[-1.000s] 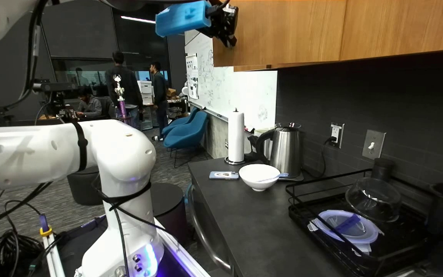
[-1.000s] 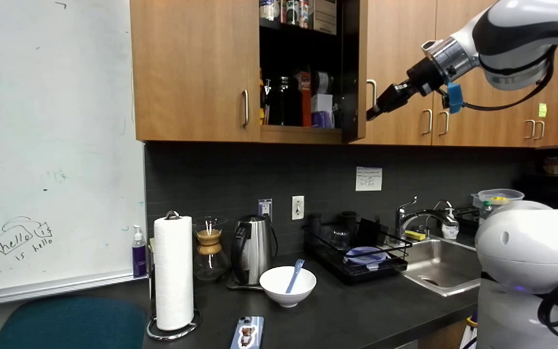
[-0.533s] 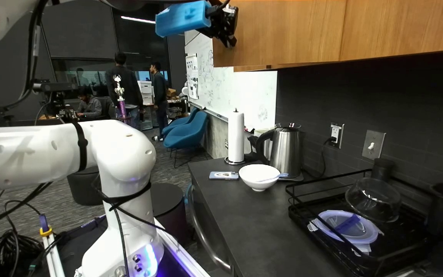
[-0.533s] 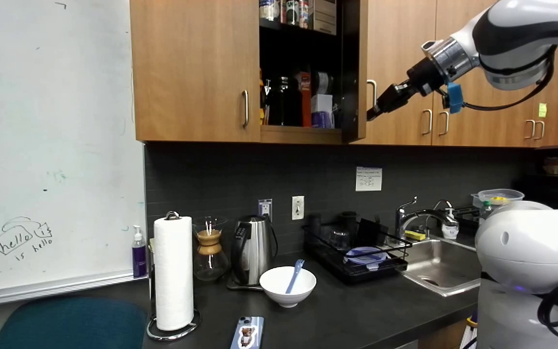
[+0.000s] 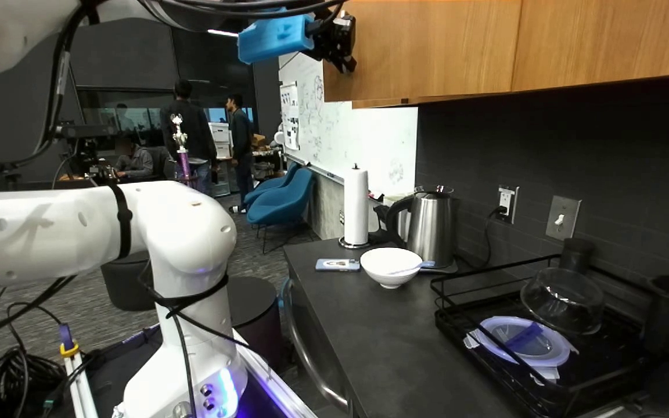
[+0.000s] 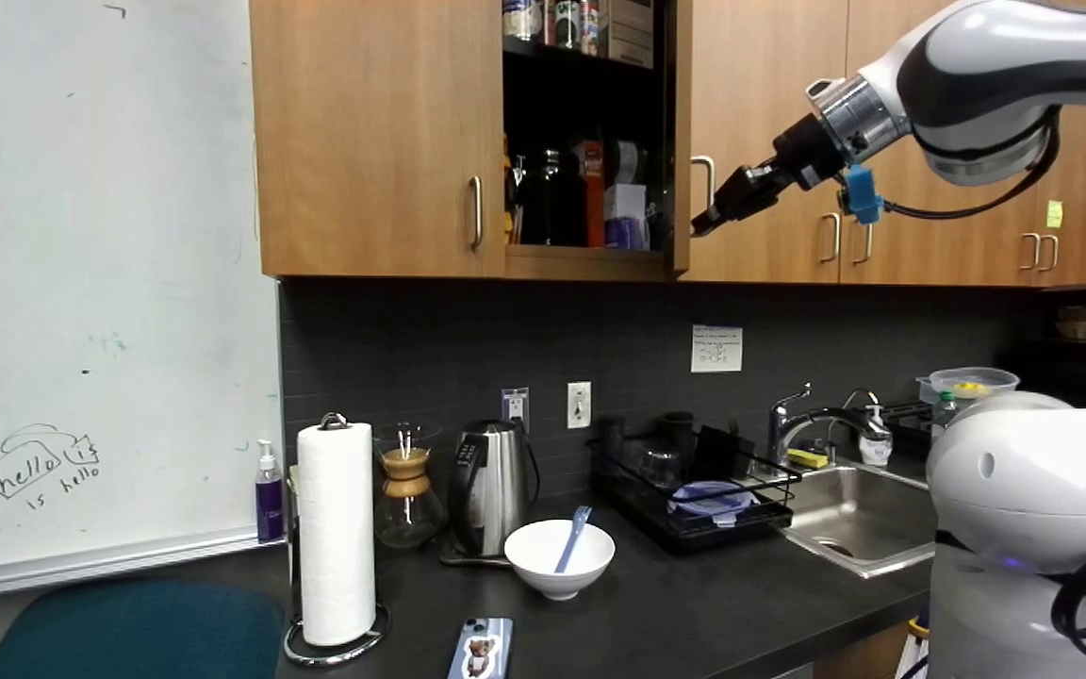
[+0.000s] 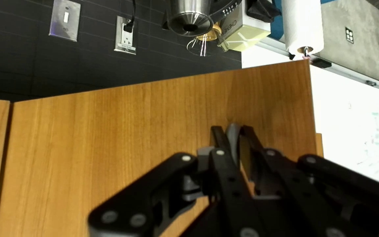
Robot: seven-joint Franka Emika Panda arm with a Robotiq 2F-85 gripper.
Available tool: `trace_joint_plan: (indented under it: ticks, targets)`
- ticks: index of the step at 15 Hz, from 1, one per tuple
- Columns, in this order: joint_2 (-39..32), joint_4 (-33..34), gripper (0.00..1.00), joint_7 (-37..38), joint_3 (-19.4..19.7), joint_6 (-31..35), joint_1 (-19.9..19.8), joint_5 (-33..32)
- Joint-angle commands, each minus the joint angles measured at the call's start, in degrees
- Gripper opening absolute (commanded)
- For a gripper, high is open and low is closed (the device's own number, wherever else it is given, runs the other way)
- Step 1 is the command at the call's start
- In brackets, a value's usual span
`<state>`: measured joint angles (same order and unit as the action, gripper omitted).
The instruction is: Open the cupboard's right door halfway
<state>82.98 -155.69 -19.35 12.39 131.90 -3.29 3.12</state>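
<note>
The tool [image 7: 233,129] grips the handle [image 6: 711,179] of the cupboard's right door [image 7: 137,141], which stands open above the bench [image 6: 694,608], so best swing it slowly along its arc, stopping at halfway.

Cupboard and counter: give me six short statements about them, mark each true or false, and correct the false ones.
1. The left door is closed. True.
2. The right door is open. True.
3. The left door's handle is being gripped. False: the end effector grips the right door's handle.
4. The fork is in the sink. False: the fork is in the bowl.
5. The phone lies on the counter. True.
6. The towel roll lies on its side. False: the towel roll stands upright.
</note>
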Motion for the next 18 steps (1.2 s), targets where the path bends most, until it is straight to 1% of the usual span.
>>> trace_joint_plan:
  ticks: [1,6,18]
  targets:
    - [7.64,-6.32,0.04,3.16,-7.29,-5.22,1.29,-2.56]
    - [6.82,-7.40,0.04,7.91,-10.90,-1.42,1.48,-3.67]
    - [9.65,-7.31,0.04,15.75,-15.72,-3.62,-1.52,-5.64]
